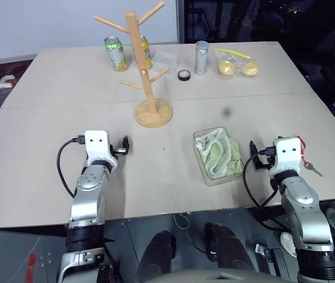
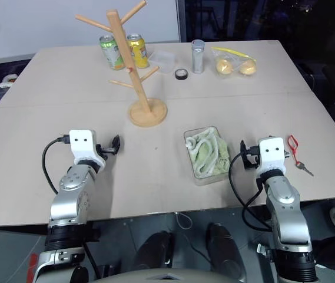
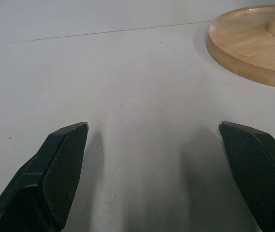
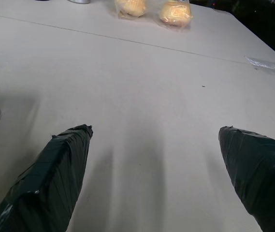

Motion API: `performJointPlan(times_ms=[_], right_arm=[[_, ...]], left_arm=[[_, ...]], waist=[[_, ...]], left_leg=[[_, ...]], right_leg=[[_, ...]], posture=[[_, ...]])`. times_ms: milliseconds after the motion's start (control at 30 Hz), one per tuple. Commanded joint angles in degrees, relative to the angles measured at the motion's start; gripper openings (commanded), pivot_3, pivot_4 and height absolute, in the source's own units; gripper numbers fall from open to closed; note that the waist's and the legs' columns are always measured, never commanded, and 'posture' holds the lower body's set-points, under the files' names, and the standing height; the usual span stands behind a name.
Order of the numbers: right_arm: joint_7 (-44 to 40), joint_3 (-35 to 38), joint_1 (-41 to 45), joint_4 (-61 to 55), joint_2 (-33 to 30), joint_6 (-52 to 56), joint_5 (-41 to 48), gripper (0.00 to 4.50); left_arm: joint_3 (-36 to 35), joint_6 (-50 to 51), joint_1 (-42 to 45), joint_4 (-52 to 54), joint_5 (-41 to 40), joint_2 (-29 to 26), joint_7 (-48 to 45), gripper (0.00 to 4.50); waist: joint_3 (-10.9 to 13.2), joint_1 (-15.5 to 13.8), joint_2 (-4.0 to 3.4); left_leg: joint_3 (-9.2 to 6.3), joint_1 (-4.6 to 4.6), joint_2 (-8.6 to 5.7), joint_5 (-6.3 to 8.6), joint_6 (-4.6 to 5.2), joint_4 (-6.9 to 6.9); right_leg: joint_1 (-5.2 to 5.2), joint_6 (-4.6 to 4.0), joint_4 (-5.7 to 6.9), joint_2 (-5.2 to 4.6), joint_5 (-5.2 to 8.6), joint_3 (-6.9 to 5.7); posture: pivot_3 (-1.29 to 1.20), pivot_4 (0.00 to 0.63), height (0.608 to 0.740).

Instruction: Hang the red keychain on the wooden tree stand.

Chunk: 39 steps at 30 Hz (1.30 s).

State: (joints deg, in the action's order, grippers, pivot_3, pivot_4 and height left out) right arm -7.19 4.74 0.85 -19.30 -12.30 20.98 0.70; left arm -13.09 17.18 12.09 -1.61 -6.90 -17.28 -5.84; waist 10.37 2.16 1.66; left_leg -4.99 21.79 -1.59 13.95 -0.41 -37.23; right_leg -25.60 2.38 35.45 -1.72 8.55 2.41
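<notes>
Both my arms reached forward, level over the beige counter (image 1: 49, 106). Left jaws (image 3: 154, 145) and right jaws (image 4: 154, 145) stood wide apart, empty. Red keychain (image 2: 294, 150) lay just beside my right wrist. Wooden tree stand (image 1: 146, 71) stood mid-counter, cans behind.

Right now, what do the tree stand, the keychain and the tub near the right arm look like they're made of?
The wooden tree stand: pale unpainted wood, with grain showing on its round base in the left wrist view. The red keychain: a thin red cord, probably fabric or plastic, with a small silvery metal key. The tub: clear plastic, its pale green contents showing through.
</notes>
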Motion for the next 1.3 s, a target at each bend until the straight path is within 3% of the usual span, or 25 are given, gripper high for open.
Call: performJointPlan(times_ms=[33, 200, 300, 467, 633, 833, 1300], right_arm=[[-1.79, 0.38, 1.84, -3.79, -1.77, 0.81, 0.87, 4.48], [-12.68, 0.96, 7.32, -9.88, -10.35, 12.63, 8.56, 4.48], [-17.2, 1.82, 10.32, -12.37, -14.8, 22.81, 14.86, 4.48], [-18.17, 9.25, 18.9, -13.31, -14.01, 48.29, 30.69, 4.48], [-15.26, 12.69, 24.38, -10.07, -10.99, 59.11, 34.56, 4.48], [-14.67, 12.17, 27.01, -8.66, -10.51, 66.28, 36.06, 4.48], [-12.89, 4.21, 27.5, -5.19, -8.6, 64.64, 33.48, 4.48]], left_arm=[[-0.82, 1.98, 0.95, 4.43, -4.16, -2.78, -5.94, 4.5], [2.53, 11.72, 3.67, 10.78, -16.42, -14.08, -28.75, 4.5], [3.93, 16.01, 5.92, 14.08, -21.3, -20.39, -37.45, 4.5], [5.07, 25.23, 12.87, 20.05, -32.84, -29.37, -50.95, 4.5], [8.22, 27.43, 17.03, 21.87, -35.28, -30.29, -54.48, 4.5], [9.8, 26.34, 16.07, 22.62, -34.37, -30.02, -55.16, 4.5], [9.36, 25.91, 15.05, 24.51, -34.53, -29.9, -55.18, 4.5]], waist=[[0.0, 0.0, 0.0], [0.04, 0.27, -0.01], [0.04, 0.27, -0.01], [0.11, 0.28, 0.05], [0.11, 0.32, 0.03], [0.12, 0.34, 0.02], [0.12, 0.37, 0.01]], left_leg=[[0.0, 0.0, 0.0, 0.0, 0.0, 0.0], [0.0, 0.05, 0.01, 0.0, 0.0, -0.03], [-0.01, 0.03, 0.01, 0.0, 0.01, 0.03], [-0.05, 0.11, 0.07, 0.01, 0.01, -0.01], [-0.04, 0.09, 0.07, 0.01, 0.02, 0.01], [-0.04, 0.1, 0.1, 0.01, 0.02, 0.02], [-0.03, 0.1, 0.12, 0.01, 0.02, 0.01]], right_leg=[[0.0, 0.0, 0.0, 0.0, 0.0, 0.0], [-0.04, -0.21, 0.03, 0.02, 0.13, -0.03], [-0.04, -0.23, -0.02, 0.03, 0.15, -0.03], [-0.05, -0.23, -0.05, 0.06, 0.15, -0.07], [-0.04, -0.23, -0.05, 0.1, 0.15, -0.06], [-0.06, -0.22, -0.05, 0.14, 0.15, -0.05], [-0.06, -0.22, -0.07, 0.16, 0.15, -0.04]], posture=[[0.0, 0.15, 0.74], [0.0, 0.15, 0.74], [0.0, 0.15, 0.74], [0.0, 0.15, 0.74], [0.0, 0.15, 0.74], [0.0, 0.15, 0.74], [0.0, 0.15, 0.74]])
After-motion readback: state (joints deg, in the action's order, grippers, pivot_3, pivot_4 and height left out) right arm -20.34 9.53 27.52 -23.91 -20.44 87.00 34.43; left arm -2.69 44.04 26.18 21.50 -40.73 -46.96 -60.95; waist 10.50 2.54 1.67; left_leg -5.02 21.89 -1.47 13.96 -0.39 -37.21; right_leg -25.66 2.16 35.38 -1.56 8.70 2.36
